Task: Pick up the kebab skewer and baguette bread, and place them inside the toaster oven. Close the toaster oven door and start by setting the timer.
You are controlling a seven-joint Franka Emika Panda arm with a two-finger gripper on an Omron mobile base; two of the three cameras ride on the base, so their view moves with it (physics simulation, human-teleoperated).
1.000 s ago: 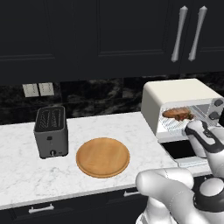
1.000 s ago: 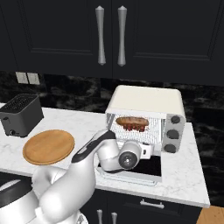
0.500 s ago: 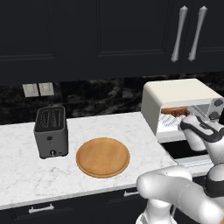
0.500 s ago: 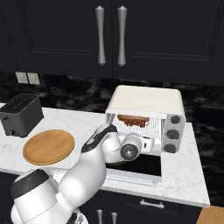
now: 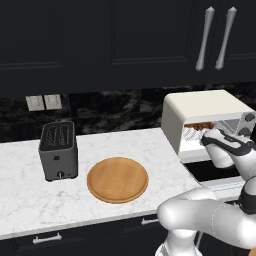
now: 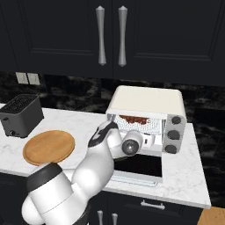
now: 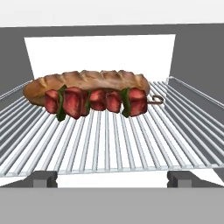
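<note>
Our gripper (image 7: 112, 178) is hanging spread and empty at the toaster oven (image 6: 147, 102) mouth. The kebab skewer (image 7: 94, 101) is lying against the baguette bread (image 7: 87, 81) toward the rack's back edge. Risk: the hand clipping the lowered toaster oven door (image 6: 138, 169) while backing out.

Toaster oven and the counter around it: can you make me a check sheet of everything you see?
Surface: white marble counter.
Job's things: baguette bread and kebab skewer lie side by side on the wire rack inside the toaster oven; toaster oven door folded down, not yet closed.
Clutter: round wooden board; dark slot toaster.
Fingers: gripper open, holding nothing, at the oven mouth.
Cables: nothing seen.
Surroundings: dark cabinets with silver handles, black stone backsplash, wall outlets.
</note>
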